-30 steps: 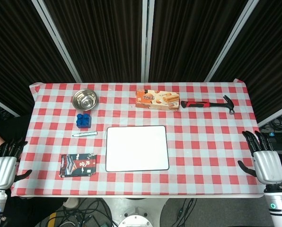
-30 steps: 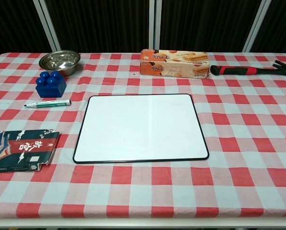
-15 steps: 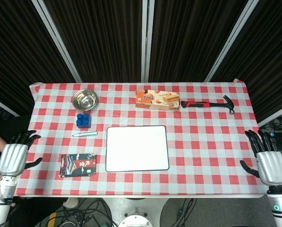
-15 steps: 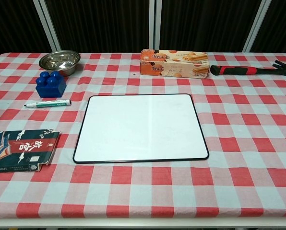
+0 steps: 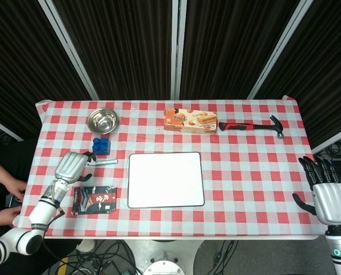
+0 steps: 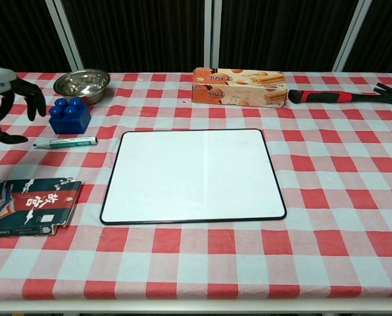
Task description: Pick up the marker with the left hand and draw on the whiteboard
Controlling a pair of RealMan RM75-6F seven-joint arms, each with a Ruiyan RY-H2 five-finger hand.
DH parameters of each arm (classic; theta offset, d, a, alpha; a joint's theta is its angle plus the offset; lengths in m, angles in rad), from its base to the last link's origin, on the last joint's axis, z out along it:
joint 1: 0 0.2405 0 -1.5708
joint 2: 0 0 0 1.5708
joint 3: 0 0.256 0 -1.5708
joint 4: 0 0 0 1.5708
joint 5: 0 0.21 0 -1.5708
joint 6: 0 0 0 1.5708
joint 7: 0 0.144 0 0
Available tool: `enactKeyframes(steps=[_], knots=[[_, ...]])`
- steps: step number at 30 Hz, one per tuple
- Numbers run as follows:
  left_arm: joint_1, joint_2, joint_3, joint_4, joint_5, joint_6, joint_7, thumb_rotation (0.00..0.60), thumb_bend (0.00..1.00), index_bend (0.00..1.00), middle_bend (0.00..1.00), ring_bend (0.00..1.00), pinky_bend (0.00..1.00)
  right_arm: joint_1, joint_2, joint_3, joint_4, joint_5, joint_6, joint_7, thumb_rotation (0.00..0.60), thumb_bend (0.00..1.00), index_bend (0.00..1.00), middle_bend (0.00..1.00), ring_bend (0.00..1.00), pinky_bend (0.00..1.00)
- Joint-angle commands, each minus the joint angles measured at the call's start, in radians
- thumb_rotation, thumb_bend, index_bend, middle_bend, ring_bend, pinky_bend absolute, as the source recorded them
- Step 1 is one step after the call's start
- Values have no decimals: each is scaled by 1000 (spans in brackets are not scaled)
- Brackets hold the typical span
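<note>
A white marker (image 5: 102,162) (image 6: 66,141) with a green label lies on the checked cloth, left of the whiteboard (image 5: 166,179) (image 6: 193,174). The board is blank and lies flat at the table's middle. My left hand (image 5: 72,167) (image 6: 5,99) hovers over the table just left of the marker, fingers apart and curved down, holding nothing. My right hand (image 5: 326,195) stays off the table's right edge, fingers spread and empty; the chest view does not show it.
A blue block (image 5: 100,145) (image 6: 70,116) and a steel bowl (image 5: 103,120) (image 6: 81,83) stand behind the marker. A dark packet (image 5: 95,200) (image 6: 29,205) lies in front of it. A biscuit box (image 5: 190,120) (image 6: 239,86) and a hammer (image 5: 252,125) (image 6: 346,96) lie at the back.
My left hand has swung in from beyond the table's left edge to just left of the marker, entering the chest view. The right hand has barely shifted.
</note>
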Motion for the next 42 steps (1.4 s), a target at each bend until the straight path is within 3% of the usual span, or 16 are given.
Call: enactKeyframes(steps=[1, 13, 18, 28, 42], knots=[[-69, -79, -24, 62, -114, -75, 102, 600, 230, 405, 461, 708, 951, -3, 2, 0, 0, 2, 3, 0, 600, 134, 0, 78, 0, 0], [-172, -199, -33, 127, -418, -92, 356, 600, 255, 404, 459, 766, 1000, -12, 4, -4, 8, 19, -2, 13, 600, 136, 0, 78, 0, 0], [-201, -227, -32, 156, -501, -85, 402, 600, 260, 400, 451, 766, 1000, -17, 5, -6, 16, 26, -3, 23, 600, 137, 0, 78, 0, 0], [-239, -251, -16, 184, -553, -91, 416, 600, 261, 392, 433, 766, 1000, -22, 4, -8, 26, 35, -7, 39, 600, 139, 0, 78, 0, 0], [-266, -241, 30, 121, -554, -68, 433, 600, 260, 455, 479, 766, 1000, -27, 4, -10, 30, 41, -12, 44, 600, 142, 0, 78, 0, 0]])
